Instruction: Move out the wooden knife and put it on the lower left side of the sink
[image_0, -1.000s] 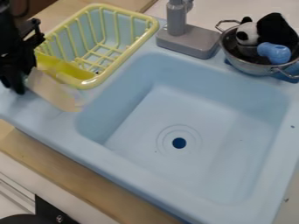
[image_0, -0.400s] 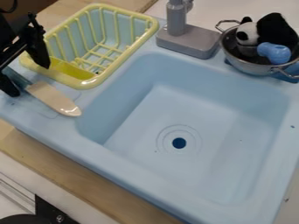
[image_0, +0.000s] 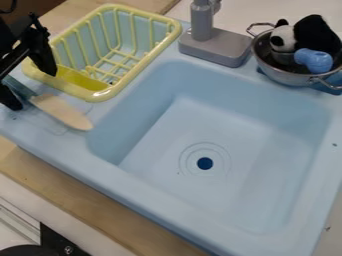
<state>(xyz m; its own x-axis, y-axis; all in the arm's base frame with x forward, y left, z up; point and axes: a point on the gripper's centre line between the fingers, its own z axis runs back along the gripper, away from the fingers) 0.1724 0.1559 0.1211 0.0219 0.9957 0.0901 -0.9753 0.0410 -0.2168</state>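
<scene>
At the left edge, the black gripper (image_0: 33, 91) stands open over the sink's left ledge, one finger beside the yellow dish rack and the other near the ledge. The knife (image_0: 63, 112) has a light wooden blade that points down and right toward the basin. Its teal handle runs up and left between the spread fingers, partly hidden by the gripper. The knife appears to lie on the ledge of the light blue sink (image_0: 143, 197), left of the basin, with its tip close to the basin's rim.
Just above the knife is the yellow dish rack (image_0: 148, 62). A grey faucet (image_0: 214, 47) stands behind the basin. At the upper right, a metal pot (image_0: 286, 76) holds a panda toy and a blue object. A wooden counter edge (image_0: 80, 197) runs along the lower left.
The gripper's fingers have opened wide from close together. The knife has come down lower, its blade now lying flatter and its teal handle showing.
</scene>
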